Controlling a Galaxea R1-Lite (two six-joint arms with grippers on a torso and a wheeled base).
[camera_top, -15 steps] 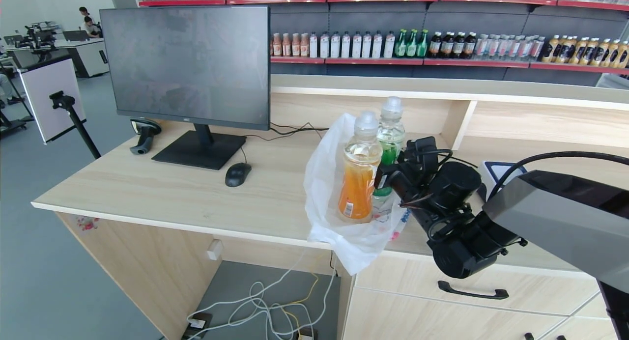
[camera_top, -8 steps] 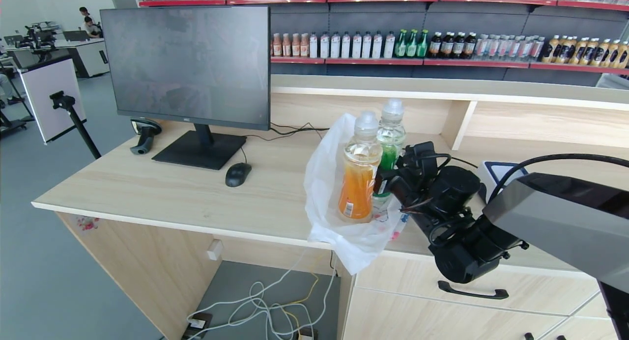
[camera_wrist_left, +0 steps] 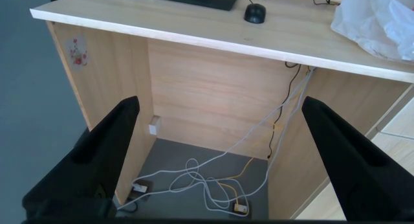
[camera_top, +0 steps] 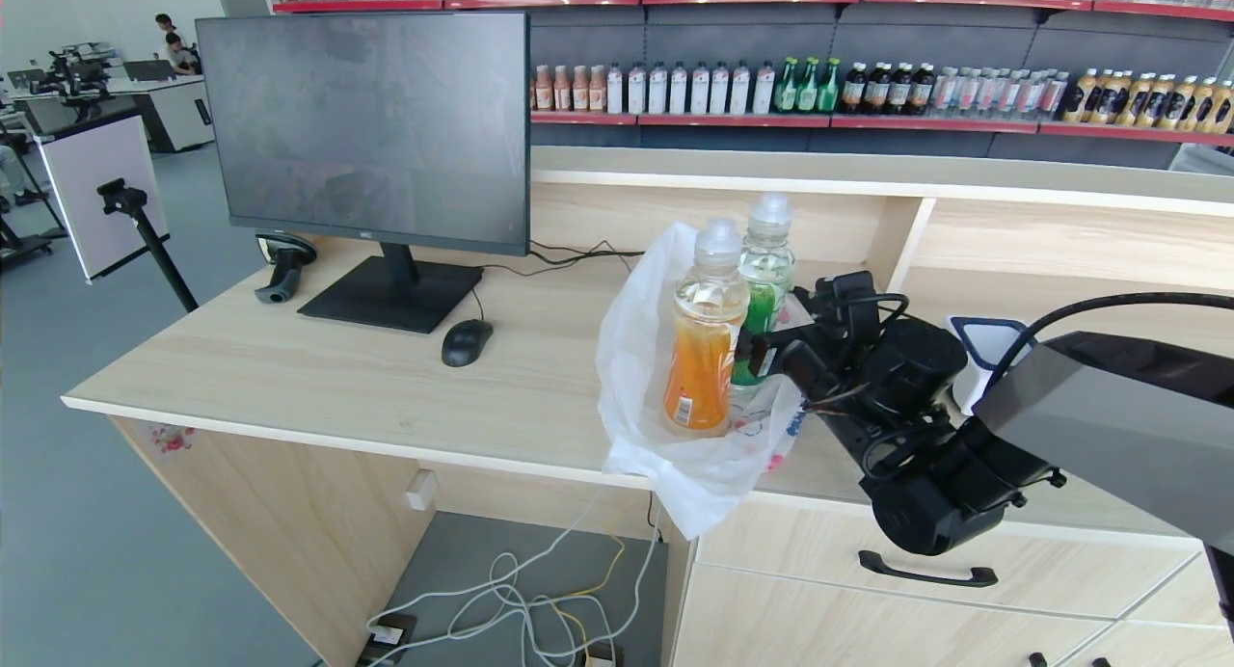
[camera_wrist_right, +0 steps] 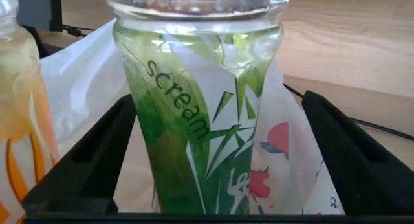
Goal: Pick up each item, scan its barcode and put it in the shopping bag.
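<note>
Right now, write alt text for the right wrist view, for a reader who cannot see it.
A green bottle stands upright in the white shopping bag, seen close up between the open fingers of the right hand. An orange bottle stands beside it at the picture's edge, with the wooden counter behind.
</note>
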